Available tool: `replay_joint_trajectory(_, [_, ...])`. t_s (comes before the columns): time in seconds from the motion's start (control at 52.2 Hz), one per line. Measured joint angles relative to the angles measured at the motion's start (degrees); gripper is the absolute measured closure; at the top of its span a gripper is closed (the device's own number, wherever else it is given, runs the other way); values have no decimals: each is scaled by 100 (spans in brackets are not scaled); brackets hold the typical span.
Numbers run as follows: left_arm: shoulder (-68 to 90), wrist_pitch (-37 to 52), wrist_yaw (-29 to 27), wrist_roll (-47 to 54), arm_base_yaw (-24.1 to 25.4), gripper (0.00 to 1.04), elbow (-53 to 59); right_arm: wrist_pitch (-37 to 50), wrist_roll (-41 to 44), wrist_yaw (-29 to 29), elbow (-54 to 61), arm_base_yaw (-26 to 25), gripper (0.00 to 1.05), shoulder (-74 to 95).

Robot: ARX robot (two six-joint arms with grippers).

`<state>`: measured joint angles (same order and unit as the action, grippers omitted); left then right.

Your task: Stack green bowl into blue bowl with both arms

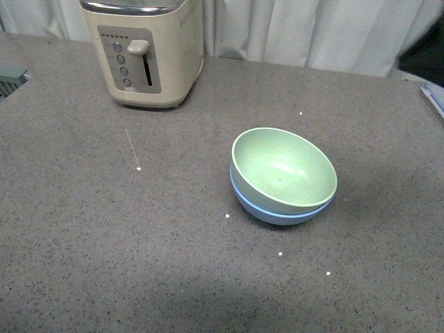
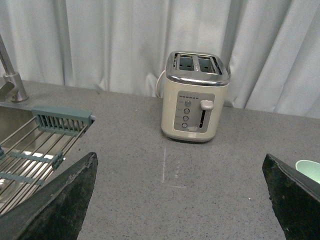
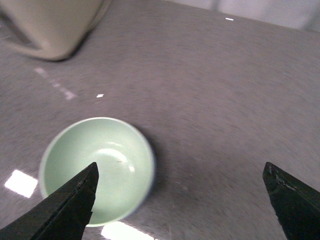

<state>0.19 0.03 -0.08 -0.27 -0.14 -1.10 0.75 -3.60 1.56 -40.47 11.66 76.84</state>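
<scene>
Although the stacking is asked of both arms, the round, pale mint-green, faintly speckled plastic bowl (image 1: 283,168) is already seen nested inside the round, light sky-blue, matte bowl (image 1: 277,212) in the front view. The pair stands right of centre on the grey speckled stone countertop (image 1: 104,243), well apart from the cream-coloured, chrome-topped toaster (image 1: 143,52) at the back left. The green bowl sits slightly tilted, its rim raised toward the left and the blue rim showing as a crescent below it on the near-left side; full seating cannot be confirmed.

Only a dark, blurred part of one arm is shown in the front view, at the upper right edge. In the right wrist view, the black two-finger right gripper (image 3: 182,200) is spread wide with nothing between its fingers, and the green bowl (image 3: 97,167) lies below it, close against one fingertip (image 3: 75,197) rather than midway between the two. In the left wrist view, the left gripper (image 2: 182,200) is likewise spread wide and empty; only a sliver of the green rim (image 2: 308,168) is caught at the picture's edge, beside one finger. The right arm is therefore judged the nearer. The task appears essentially done; if the bowl needs levelling, a sideways shift of the right gripper would be needed to straddle the rim.
</scene>
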Motion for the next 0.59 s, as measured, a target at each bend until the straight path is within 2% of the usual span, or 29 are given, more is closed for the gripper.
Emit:
replay_joint_trajectory(0.115, [0,0,0,0,0,6,0,48,-295,-833,728,-417,9,-577])
replay_joint_trajectory(0.23, [0,0,-2,0,0,6,0,-122,-592,-765,1237,-643,9,-1086])
replay_joint_trajectory(0.307, [0,0,0,0,0,6,0,-63,-597,-927,1565,-706,9,-1434])
replay_joint_trajectory(0.46, [0,0,2,0,0,6,0,103,-579,-903,1687,-752,10,-1528])
replay_joint_trajectory(0.537, [0,0,2,0,0,6,0,2210,-190,-275,2380,-992,21,-1329])
replay_joint_trajectory(0.575, [-4,0,4,0,0,6,0,3040,-70,-197,2708,-1051,26,-1303])
replay_joint_trajectory(0.594, [-7,0,-7,0,0,6,0,3742,37,-188,2988,-1093,32,-1331])
